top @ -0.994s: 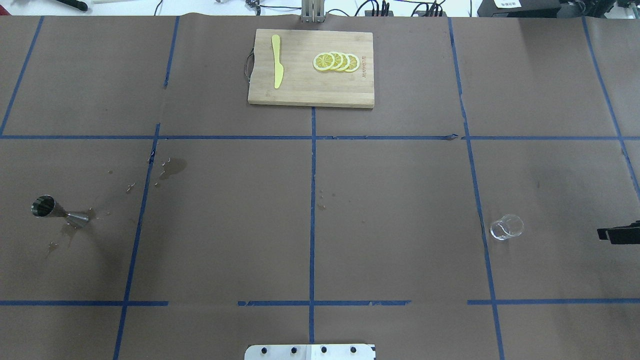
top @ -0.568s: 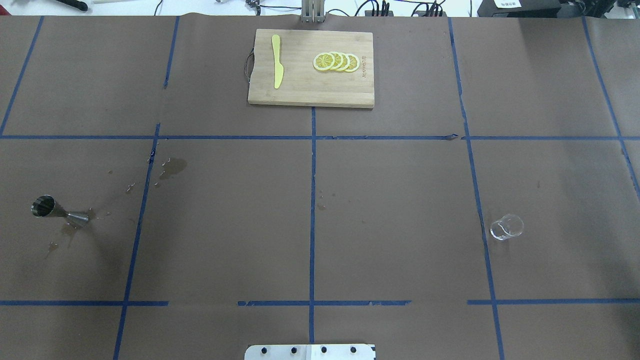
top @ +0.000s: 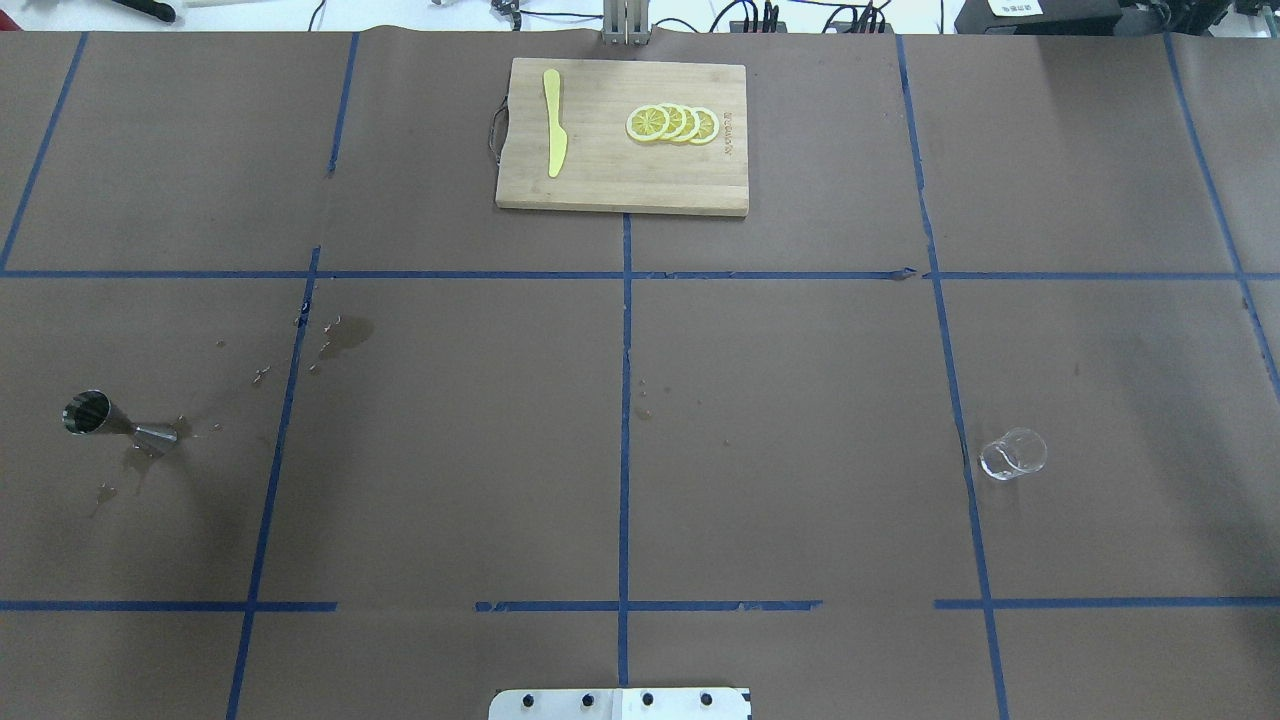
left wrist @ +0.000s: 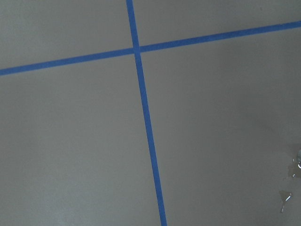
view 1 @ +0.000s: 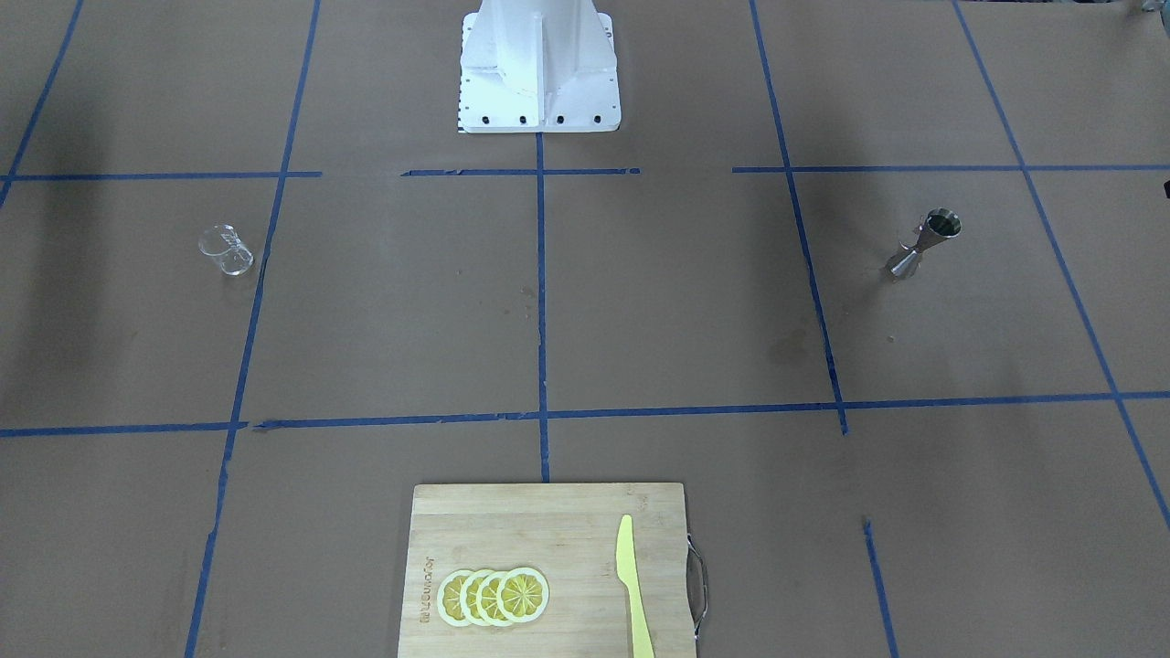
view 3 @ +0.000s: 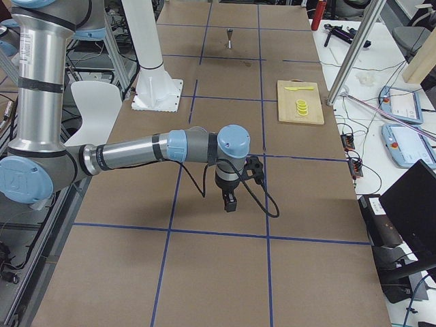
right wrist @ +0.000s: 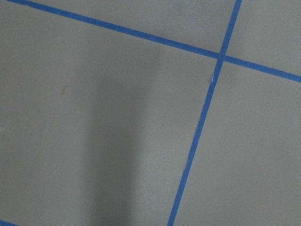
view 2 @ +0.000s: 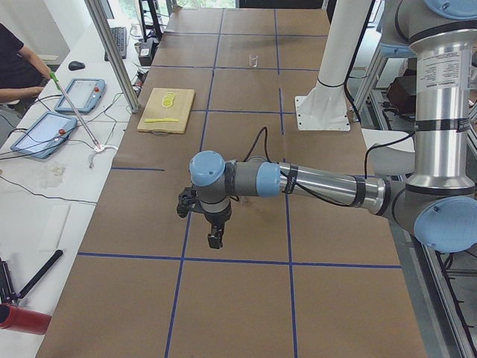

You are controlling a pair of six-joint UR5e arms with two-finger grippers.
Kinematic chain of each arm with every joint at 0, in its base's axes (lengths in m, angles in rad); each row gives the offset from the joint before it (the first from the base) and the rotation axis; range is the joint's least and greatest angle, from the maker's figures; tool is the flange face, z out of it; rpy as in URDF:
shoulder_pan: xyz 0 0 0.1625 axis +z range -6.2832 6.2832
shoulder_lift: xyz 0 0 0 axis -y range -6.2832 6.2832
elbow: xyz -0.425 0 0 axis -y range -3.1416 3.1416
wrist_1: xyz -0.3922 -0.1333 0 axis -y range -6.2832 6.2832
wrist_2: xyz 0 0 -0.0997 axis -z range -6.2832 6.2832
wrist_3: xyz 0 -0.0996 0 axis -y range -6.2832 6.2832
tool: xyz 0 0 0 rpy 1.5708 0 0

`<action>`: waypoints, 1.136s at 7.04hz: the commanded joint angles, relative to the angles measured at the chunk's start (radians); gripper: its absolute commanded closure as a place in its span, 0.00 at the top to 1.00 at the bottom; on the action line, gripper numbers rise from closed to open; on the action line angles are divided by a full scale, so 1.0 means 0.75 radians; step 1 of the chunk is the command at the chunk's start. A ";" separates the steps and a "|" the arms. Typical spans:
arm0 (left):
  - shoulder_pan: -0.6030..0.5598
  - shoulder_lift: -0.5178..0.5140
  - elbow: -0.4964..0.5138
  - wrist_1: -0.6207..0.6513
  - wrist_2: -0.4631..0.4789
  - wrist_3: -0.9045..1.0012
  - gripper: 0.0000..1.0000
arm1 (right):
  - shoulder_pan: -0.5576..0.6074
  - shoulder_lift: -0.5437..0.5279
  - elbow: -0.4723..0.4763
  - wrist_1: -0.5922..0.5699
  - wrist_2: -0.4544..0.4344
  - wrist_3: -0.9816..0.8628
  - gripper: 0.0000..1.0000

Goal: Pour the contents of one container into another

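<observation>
The left gripper (view 2: 215, 237) and right gripper (view 3: 229, 201) (how far open, I cannot tell) hold neither vessel — the glass tumbler (top: 1013, 453) stands inboard of the right, the steel jigger (top: 118, 425) inboard of the left — each apparently set for its own arm.

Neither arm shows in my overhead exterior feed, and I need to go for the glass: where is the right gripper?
Observer: Exterior right shows the right gripper pointing down above bare paper.
Operator: And the left gripper?
Observer: Exterior left shows it posed likewise, pointing down near a blue tape line.
Operator: Does its wrist camera see the jigger?
Observer: No, only paper, crossed tape and a few droplets at the picture's right edge.
</observation>
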 commanded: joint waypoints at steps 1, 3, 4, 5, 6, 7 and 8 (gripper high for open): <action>-0.010 -0.078 0.006 0.037 0.100 0.007 1.00 | 0.028 0.011 -0.030 -0.026 0.029 -0.006 1.00; -0.042 -0.052 0.018 0.023 0.094 0.011 1.00 | 0.029 -0.002 -0.034 -0.014 0.036 0.057 1.00; -0.129 -0.046 0.016 0.020 0.092 0.054 1.00 | 0.029 0.000 -0.028 -0.012 0.042 0.219 1.00; -0.161 0.080 -0.047 0.004 -0.015 0.206 1.00 | 0.024 0.000 -0.030 -0.012 0.042 0.266 1.00; -0.173 0.107 -0.015 -0.002 -0.150 0.179 1.00 | 0.024 0.004 -0.030 -0.012 0.042 0.268 1.00; -0.175 0.095 -0.017 -0.008 -0.149 0.157 1.00 | 0.024 0.015 -0.030 -0.012 0.044 0.272 1.00; -0.175 0.083 -0.029 -0.026 -0.125 0.148 1.00 | 0.022 0.084 -0.053 -0.018 0.048 0.270 1.00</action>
